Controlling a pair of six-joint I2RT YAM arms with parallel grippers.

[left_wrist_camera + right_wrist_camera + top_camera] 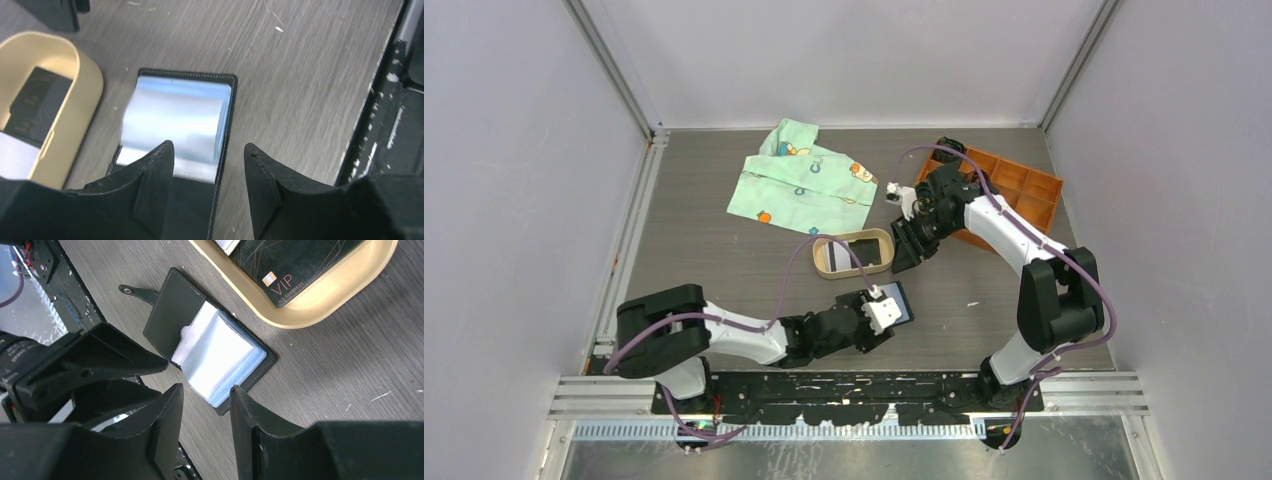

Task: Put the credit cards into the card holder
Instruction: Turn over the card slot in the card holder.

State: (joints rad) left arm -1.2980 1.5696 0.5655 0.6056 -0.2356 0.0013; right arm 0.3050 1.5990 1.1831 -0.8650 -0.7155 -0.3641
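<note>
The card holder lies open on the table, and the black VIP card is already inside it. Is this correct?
Not fully. The card holder does lie open on the table, but the black VIP card is not inside it; it lies in the tan oval tray beside the holder. The right wrist view shows this.

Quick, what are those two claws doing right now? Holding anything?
Left gripper: open, empty, over the black leather-like folding card holder, which lies open.
Right gripper: open, holding nothing.

The black card (295,265) in the tan tray (345,290) reads "VIP".
</note>
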